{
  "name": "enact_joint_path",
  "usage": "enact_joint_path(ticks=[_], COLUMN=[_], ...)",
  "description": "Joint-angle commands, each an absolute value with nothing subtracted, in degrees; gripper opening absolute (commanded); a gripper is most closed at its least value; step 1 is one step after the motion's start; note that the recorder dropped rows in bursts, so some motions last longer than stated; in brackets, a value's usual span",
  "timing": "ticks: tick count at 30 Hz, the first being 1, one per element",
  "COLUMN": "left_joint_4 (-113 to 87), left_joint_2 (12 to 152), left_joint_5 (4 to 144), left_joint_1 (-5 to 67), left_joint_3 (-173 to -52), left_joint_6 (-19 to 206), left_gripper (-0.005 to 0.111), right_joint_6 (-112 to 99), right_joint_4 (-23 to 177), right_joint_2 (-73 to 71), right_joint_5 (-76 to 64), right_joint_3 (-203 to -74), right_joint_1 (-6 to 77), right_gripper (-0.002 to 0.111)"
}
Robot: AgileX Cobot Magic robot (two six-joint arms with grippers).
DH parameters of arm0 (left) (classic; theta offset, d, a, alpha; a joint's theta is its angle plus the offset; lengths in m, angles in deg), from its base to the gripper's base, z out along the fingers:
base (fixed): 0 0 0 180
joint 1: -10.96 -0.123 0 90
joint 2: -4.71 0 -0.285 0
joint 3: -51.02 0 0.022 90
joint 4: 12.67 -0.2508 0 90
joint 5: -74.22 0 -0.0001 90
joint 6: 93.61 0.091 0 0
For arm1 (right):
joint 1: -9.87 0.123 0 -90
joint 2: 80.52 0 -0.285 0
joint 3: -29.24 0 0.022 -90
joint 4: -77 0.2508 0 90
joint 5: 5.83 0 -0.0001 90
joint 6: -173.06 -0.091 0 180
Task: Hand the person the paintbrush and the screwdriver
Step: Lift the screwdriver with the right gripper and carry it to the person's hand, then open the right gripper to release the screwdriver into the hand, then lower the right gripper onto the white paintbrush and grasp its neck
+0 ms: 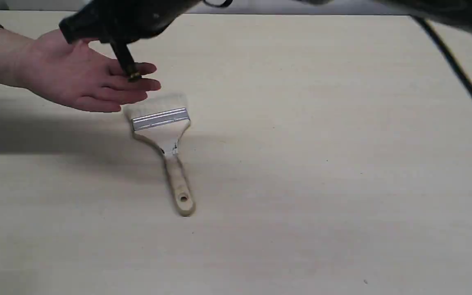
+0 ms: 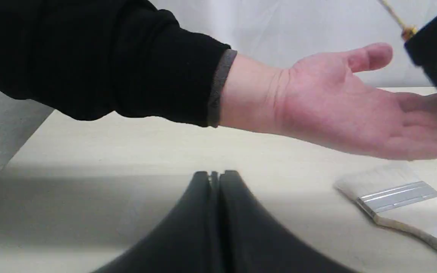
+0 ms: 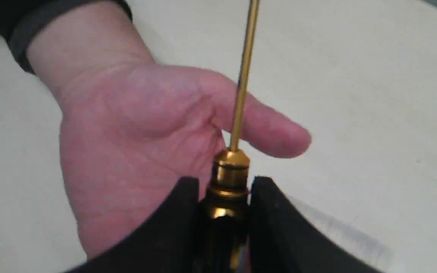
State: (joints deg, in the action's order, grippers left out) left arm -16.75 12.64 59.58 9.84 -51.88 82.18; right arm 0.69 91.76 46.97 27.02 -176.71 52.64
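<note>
Pale wood-grain table [image 1: 301,172] carried the whole scene. Over its left part in the exterior view, the person's forearm extended in from the side, clad in a dark sleeve [image 2: 89,57] with a grey cuff [image 2: 221,87]. The hand [image 1: 76,78] was held level and clear of the surface, palm up, four fingers straight and together, thumb lifted.

Noted the right arm stretched across the top of the exterior view to that same side, blurred there. At its end the right gripper [image 3: 225,184] stood above the open palm, both black fingers clamped on the screwdriver [image 3: 243,76] at the gold collar.

Observed the left gripper [image 2: 215,176] well above the table, apart from the person's arm, fingers pressed flat together with nothing between them.

Flat on the table lay the paintbrush [image 1: 162,123], just beside and below the person's fingertips. Pale bristles pointed toward the hand, silver ferrule sat across the middle, and the wooden handle with its hole pointed toward the near edge. Neither gripper touched it.

Screwdriver attitude: thin gold-toned shaft stuck out past the thumb, and the black handle hung down from the gripper to the person's fingers, a gold band at its tip. Contact between that tip and the fingers could not be determined.
</note>
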Motion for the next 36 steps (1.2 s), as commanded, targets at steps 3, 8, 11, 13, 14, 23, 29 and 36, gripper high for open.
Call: enact_joint_path(ticks=[3,8,11,13,14,23,29,36], left_joint_4=[-16.5,-16.5,-16.5,-16.6,-16.6,-16.6,-16.5,-16.5], left_joint_2=[12.5,12.5,12.5,12.5,12.5,12.5,12.5,12.5], left_joint_5=[59.9,59.9,59.9,60.1,60.1,59.9,59.9,59.9], left_joint_1=[10.3,10.3,10.3,10.3,10.3,10.3,10.3,10.3], left_joint_3=[-51.8,-51.8,-51.8,-51.8,-51.8,-51.8,-51.8,-51.8], left_joint_6=[82.1,82.1,82.1,82.1,82.1,82.1,82.1,82.1], left_gripper=[0.000,0.000,0.000,0.000,0.000,0.000,0.000,0.000], right_joint_6=[10.2,10.4,10.0,9.4,8.5,3.9,-6.9,-16.8], right_joint_4=[101.1,102.3,102.3,102.3,102.3,101.1,87.1,74.7], right_joint_2=[50.5,50.2,48.8,47.3,46.3,37.6,35.1,36.1], right_joint_5=[23.6,23.9,25.6,27.5,28.4,35.6,45.2,57.5], right_joint_3=[-176.8,-176.8,-176.8,-176.8,-176.8,-176.8,-176.8,-176.8], right_joint_1=[52.6,52.6,52.6,52.6,52.6,52.6,52.6,52.6], right_gripper=[0.017,0.039,0.043,0.042,0.042,0.042,0.042,0.042])
